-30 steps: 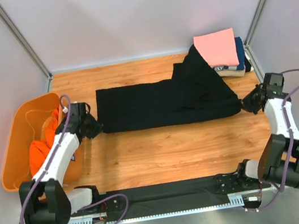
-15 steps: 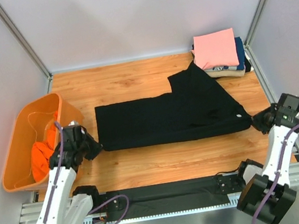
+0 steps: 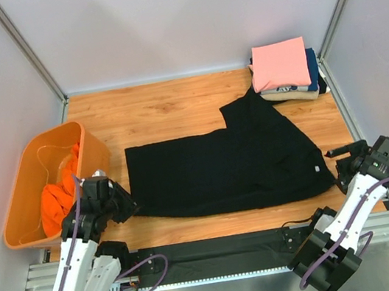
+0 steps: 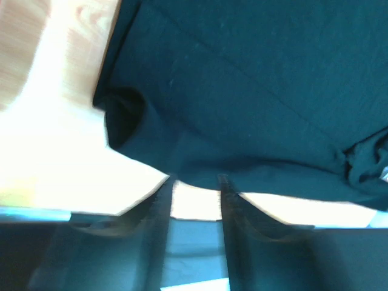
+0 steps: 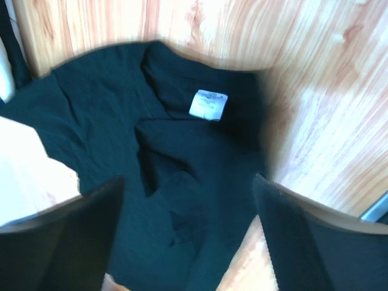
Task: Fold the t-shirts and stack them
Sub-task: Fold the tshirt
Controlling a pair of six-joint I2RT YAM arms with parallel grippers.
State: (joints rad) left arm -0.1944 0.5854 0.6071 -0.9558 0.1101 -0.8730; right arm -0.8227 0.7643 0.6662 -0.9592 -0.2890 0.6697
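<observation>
On the table, black t-shirt [image 3: 220, 167]: lies flat in a long band, one sleeve jutting toward the folded stack [image 3: 282, 63].
Right gripper [image 3: 341, 164]: wide open at the collar end, empty.
Left gripper [image 3: 126, 205]: fingers parted at the hem, empty.
Advice: probably tuck the sleeve first, then fold squarely.

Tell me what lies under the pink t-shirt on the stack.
Beneath the pink t-shirt a navy t-shirt shows along its right edge, and a cream t-shirt peeks out at the near edge. Only edges show; the rest, and anything lower, is covered.
</observation>
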